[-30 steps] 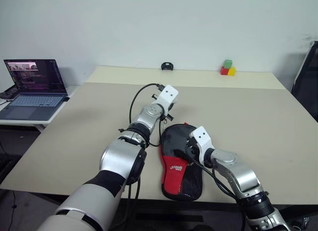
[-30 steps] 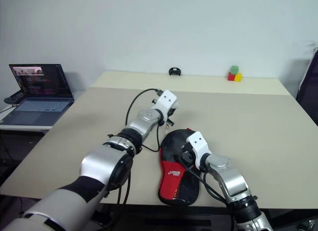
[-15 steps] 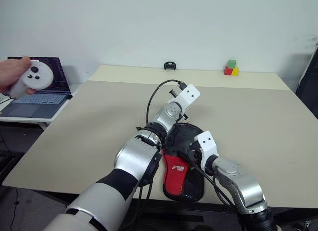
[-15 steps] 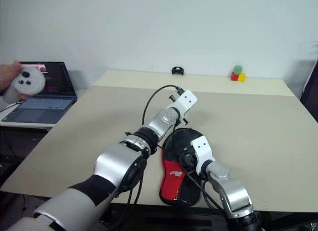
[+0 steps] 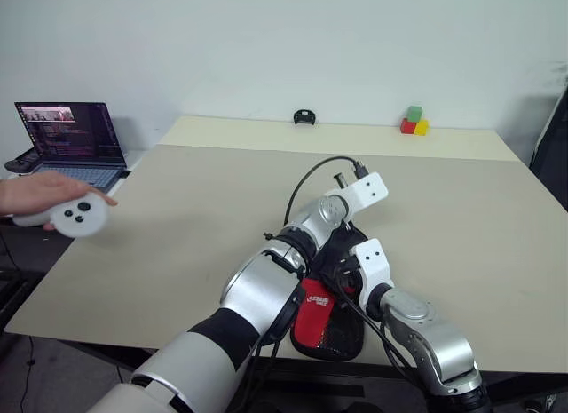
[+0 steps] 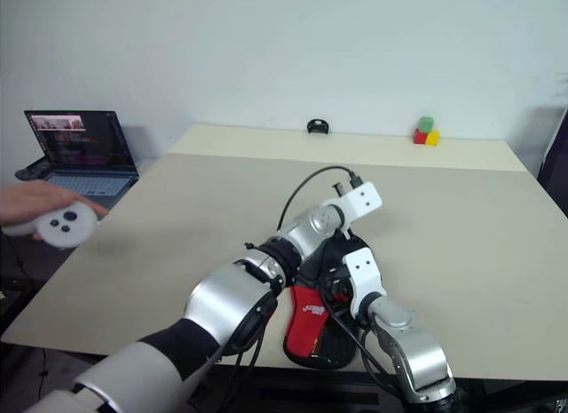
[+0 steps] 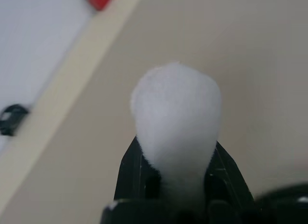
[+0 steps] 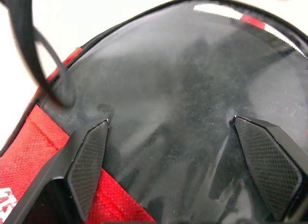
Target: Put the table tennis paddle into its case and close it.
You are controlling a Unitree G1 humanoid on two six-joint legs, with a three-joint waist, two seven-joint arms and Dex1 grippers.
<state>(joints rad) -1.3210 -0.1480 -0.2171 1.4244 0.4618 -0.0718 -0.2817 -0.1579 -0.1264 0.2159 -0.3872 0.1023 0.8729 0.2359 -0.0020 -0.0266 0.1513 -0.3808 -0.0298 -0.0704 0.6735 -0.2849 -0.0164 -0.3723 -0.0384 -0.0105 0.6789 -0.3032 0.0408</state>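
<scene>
The worst risk I see is my own crowding: my left arm reaches across from the left and lies right over the far part of the case (image 5: 312,312), just beside my right wrist, so any quick move could knock the arms together. A black cable (image 8: 29,50) from the left arm hangs close to my right fingers and could snag there. The case sits at the near edge of the table (image 5: 177,218), its near end at the rim; a push toward me would likely slide it off.

My right gripper (image 8: 169,122) hangs with its fingers spread wide just above the case, gripping nothing. Between them lies a smooth dull black face, with zipper teeth on the rim beyond it. I take that face for the case's own cover, though I cannot be sure. My left gripper (image 7: 175,156) is closed, aimed past the case over bare table, with a white blurred shape at its tips that I cannot identify
</scene>
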